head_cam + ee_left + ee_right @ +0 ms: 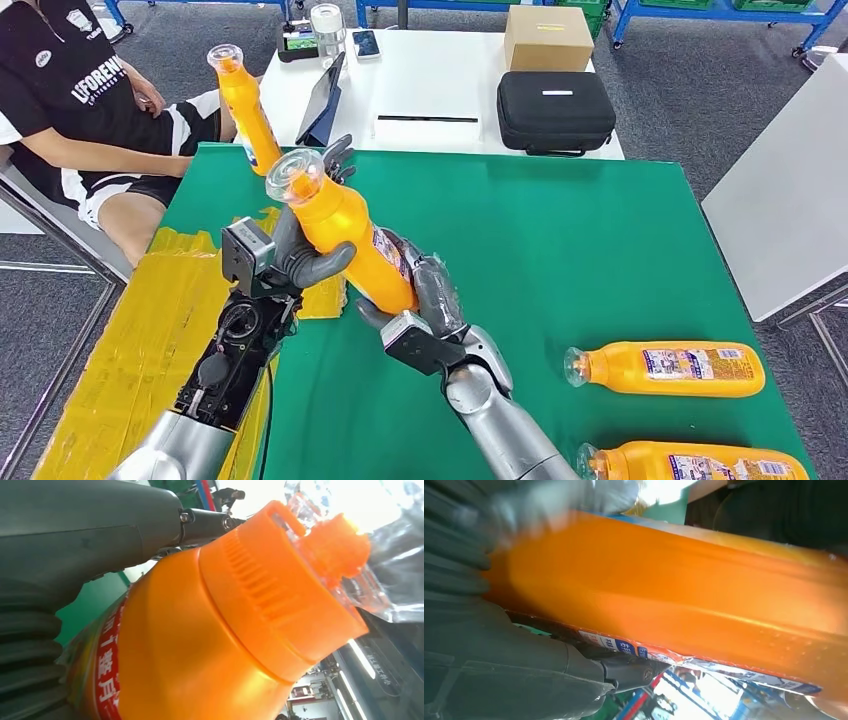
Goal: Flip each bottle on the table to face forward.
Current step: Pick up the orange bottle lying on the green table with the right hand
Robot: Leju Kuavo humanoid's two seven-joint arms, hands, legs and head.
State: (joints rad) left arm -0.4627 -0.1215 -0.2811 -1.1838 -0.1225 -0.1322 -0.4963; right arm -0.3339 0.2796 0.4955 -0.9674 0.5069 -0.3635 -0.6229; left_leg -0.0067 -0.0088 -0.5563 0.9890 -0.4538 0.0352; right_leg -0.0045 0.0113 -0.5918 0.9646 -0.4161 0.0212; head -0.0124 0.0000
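Note:
My right hand holds one orange bottle [345,235] tilted above the green table [560,230], clear cap up and toward the left. My left hand [305,258] is open at its upper body; my right hand [425,290] grips its lower end. In the left wrist view the bottle [210,630] shows its orange shoulder and clear cap beside my thumb [90,525]. The right wrist view has the bottle [684,585] running across my hand [499,675]. Another orange bottle [245,110] stands upright at the table's far left. Two more lie flat near the right front, one [670,368] above the other [700,465].
A person in a black shirt [70,90] sits at the far left. A white table [430,80] behind holds a black case [555,110], a cardboard box [548,38] and a tablet [322,100]. Yellow tape [150,330] covers the green table's left edge.

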